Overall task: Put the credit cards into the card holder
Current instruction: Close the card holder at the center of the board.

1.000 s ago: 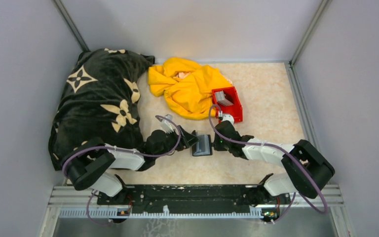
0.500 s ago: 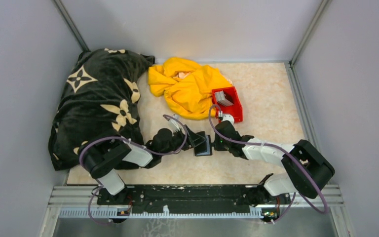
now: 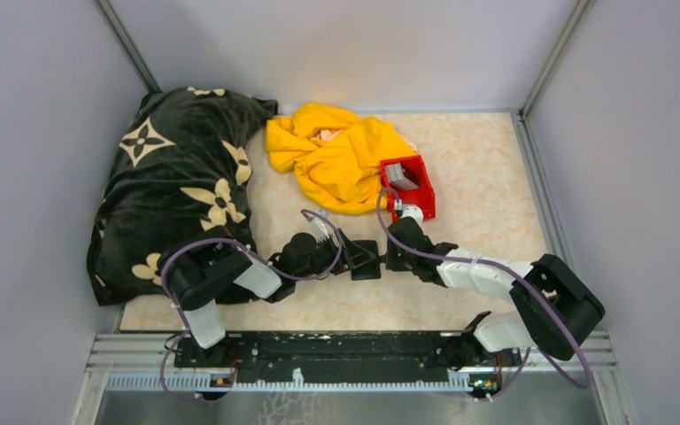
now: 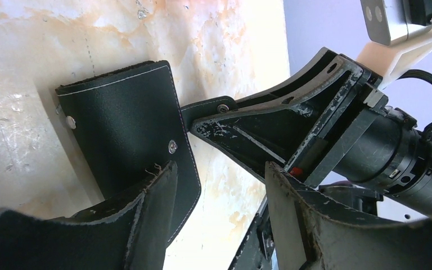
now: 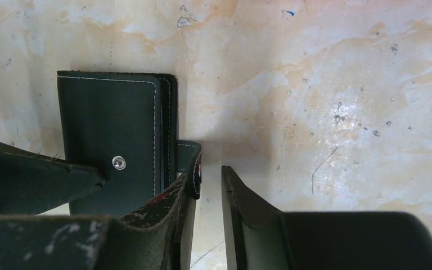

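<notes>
The card holder (image 3: 365, 260) is a black folded wallet lying flat on the table between both grippers. In the left wrist view the card holder (image 4: 121, 121) shows its stitched outer face and snap studs. My left gripper (image 3: 351, 256) is open; one of its fingers (image 4: 149, 216) lies over the wallet's near edge, with bare table in its gap. My right gripper (image 5: 208, 185) stands just right of the wallet, jaws narrowly parted and the wallet's snap tab between them. The snap tab (image 5: 187, 153) rests against the inner side of its left finger. The credit cards (image 3: 397, 174), a grey stack, sit in the red bin.
The red bin (image 3: 421, 197) stands just behind the right gripper. A crumpled yellow cloth (image 3: 341, 159) lies behind the wallet. A black flower-patterned blanket (image 3: 177, 177) fills the left side, close to the left arm. Grey walls enclose the table.
The left arm has swung right and its gripper has closed in on the wallet. The wallet, earlier showing its greyish inside, now lies folded shut. The right jaws have parted slightly.
</notes>
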Action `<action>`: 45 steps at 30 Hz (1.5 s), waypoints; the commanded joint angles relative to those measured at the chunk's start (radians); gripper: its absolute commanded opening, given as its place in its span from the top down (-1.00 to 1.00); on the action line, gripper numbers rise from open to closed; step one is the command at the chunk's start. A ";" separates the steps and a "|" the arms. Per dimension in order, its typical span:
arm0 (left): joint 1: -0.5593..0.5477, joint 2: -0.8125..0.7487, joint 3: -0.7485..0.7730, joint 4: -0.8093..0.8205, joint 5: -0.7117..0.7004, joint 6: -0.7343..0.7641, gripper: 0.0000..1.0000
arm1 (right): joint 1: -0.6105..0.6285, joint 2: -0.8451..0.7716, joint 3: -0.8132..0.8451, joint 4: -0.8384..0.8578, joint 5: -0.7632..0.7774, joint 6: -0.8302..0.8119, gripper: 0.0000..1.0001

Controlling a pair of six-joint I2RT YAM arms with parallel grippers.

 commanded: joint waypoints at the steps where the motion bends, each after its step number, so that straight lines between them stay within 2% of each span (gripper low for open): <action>1: -0.008 0.009 0.015 0.037 -0.002 -0.007 -0.30 | 0.000 -0.049 0.017 -0.014 0.039 -0.015 0.49; 6: -0.013 0.008 0.015 0.018 -0.019 -0.010 -0.30 | 0.000 -0.085 0.022 -0.026 0.047 -0.023 0.41; 18: -0.016 0.006 0.004 0.007 -0.037 -0.013 -0.29 | 0.001 -0.131 0.050 -0.061 0.052 -0.037 0.41; 33: -0.017 0.010 0.013 0.000 -0.036 -0.004 -0.29 | 0.000 -0.104 0.087 -0.066 0.041 -0.047 0.55; 45: -0.018 0.011 0.019 -0.004 -0.032 0.001 -0.29 | 0.000 -0.089 0.101 -0.069 0.038 -0.051 0.74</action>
